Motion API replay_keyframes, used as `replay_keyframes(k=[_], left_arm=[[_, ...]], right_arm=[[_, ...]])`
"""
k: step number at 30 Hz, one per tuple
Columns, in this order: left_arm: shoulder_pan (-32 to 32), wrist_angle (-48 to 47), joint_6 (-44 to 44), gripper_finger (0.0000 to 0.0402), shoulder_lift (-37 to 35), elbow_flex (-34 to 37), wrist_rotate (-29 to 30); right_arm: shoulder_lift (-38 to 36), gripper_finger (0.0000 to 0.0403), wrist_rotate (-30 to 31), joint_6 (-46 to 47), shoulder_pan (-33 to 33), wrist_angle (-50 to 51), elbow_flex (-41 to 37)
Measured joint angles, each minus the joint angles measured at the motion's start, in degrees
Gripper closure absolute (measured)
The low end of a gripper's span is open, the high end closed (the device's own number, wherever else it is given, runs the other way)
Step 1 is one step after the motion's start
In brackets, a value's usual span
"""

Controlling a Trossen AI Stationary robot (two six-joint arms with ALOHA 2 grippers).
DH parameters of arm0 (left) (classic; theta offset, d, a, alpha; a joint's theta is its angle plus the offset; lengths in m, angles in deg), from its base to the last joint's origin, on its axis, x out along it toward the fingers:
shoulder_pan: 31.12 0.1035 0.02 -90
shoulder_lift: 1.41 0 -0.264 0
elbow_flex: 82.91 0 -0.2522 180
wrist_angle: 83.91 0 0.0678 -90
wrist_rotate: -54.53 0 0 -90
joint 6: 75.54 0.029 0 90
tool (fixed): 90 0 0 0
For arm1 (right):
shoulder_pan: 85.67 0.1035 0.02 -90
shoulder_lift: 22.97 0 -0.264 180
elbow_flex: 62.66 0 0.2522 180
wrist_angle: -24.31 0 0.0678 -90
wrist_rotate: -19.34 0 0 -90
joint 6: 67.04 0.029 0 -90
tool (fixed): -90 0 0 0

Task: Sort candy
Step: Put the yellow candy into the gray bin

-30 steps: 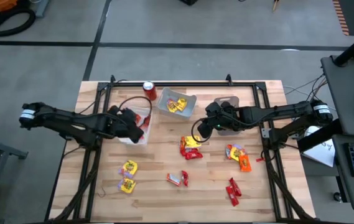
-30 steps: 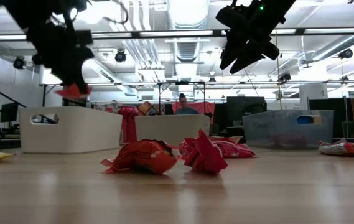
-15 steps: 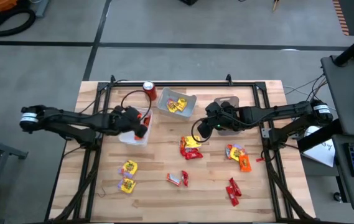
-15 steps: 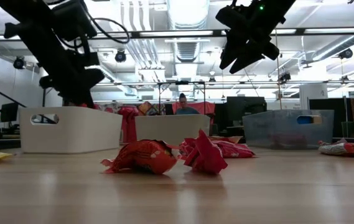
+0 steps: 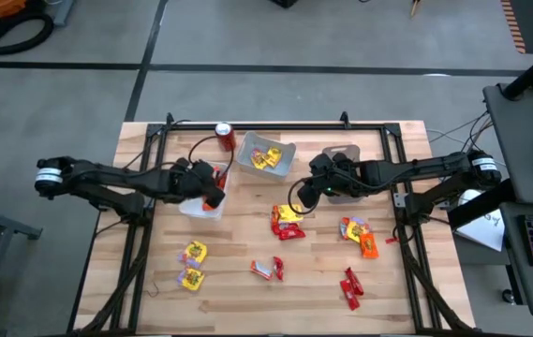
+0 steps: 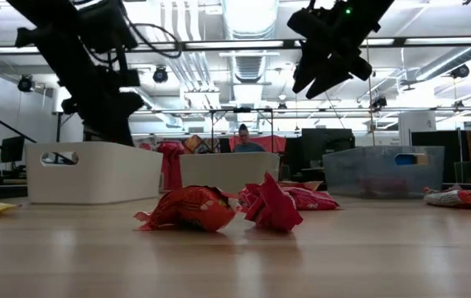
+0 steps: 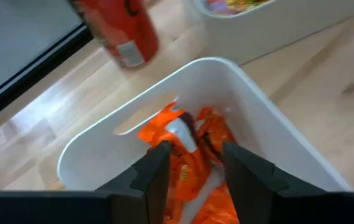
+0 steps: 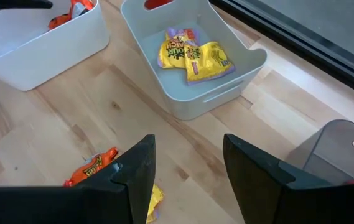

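- Right now the left gripper (image 7: 192, 165) hangs over the white bin (image 7: 270, 134) at the table's left rear, its two dark fingers (image 7: 155, 168) parted with nothing between them.
- Below those fingers, inside that bin, lies a heap of orange-wrapped candy (image 7: 192, 155); one pale wrapper end sticks up in the middle of it.
- Just beyond the bin's far rim stands a red soda can (image 7: 119, 28), upright, near the bin; I cannot tell whether they touch.
- From overhead, the left arm reaches in from the table's left edge to this bin (image 5: 194, 205), with the can (image 5: 225, 137) behind it.
- Further right, the right gripper (image 8: 186, 168) hovers above bare wood, fingers (image 8: 133, 171) apart and empty.
- Ahead of it sits a light grey bin (image 8: 226, 87) holding yellow-wrapped sweets (image 8: 192, 56), two lying on its floor.
- Beside that, a grey translucent bin (image 8: 332, 152) shows only a corner; what it holds I cannot tell.
- Under the right gripper on the table lies an orange and yellow wrapped piece (image 8: 93, 168).
- Out on the open table, loose candy is scattered: a red and yellow cluster (image 5: 286, 223) near the middle, orange pieces (image 5: 360, 234) to its right, red ones (image 5: 350, 286) toward the front right, a red pair (image 5: 268, 270) at front centre, and yellow ones (image 5: 193, 264) at front left.
- At table height, crumpled red wrappers (image 6: 194, 209) lie in front of the white and light grey bins.
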Motion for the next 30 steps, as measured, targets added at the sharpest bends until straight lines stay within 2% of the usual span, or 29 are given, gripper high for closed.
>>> replay_keyframes(k=[6, 11, 15, 21, 23, 27, 30], left_arm=[[-2.7, -3.3, 3.4, 0.0260, -0.8, -5.6, -3.1], [-8.5, -9.0, 2.6, 0.0259, -1.3, -10.6, -7.0], [-16.1, -12.5, 1.0, 0.0259, -1.3, -13.5, -14.1], [-29.6, -12.7, 0.1, 0.0259, -1.3, -15.9, -26.1], [-34.0, -12.7, 0.0, 0.0259, -1.2, -16.1, -28.3], [-41.2, -13.1, -6.0, 0.0259, -0.9, -16.1, -29.0], [-44.3, -15.2, -16.8, 0.0259, -0.2, -16.1, -29.0]], right_arm=[[0.0, 0.0225, 0.0, 0.0, 0.0, 0.0, -0.4], [0.0, 0.0225, 0.0, 0.0, 0.0, 0.0, -1.2], [0.0, 0.0225, 0.0, 0.0, 0.0, -0.1, -2.2], [0.0, 0.0225, 0.0, 0.0, 0.0, -1.5, -3.8], [0.0, 0.0225, 0.0, -0.1, 0.0, -2.8, -4.0], [0.0, 0.0225, 0.0, -0.3, 0.0, -2.8, -4.0], [0.0, 0.0225, 0.0, -0.4, 0.0, -2.8, -4.0]])
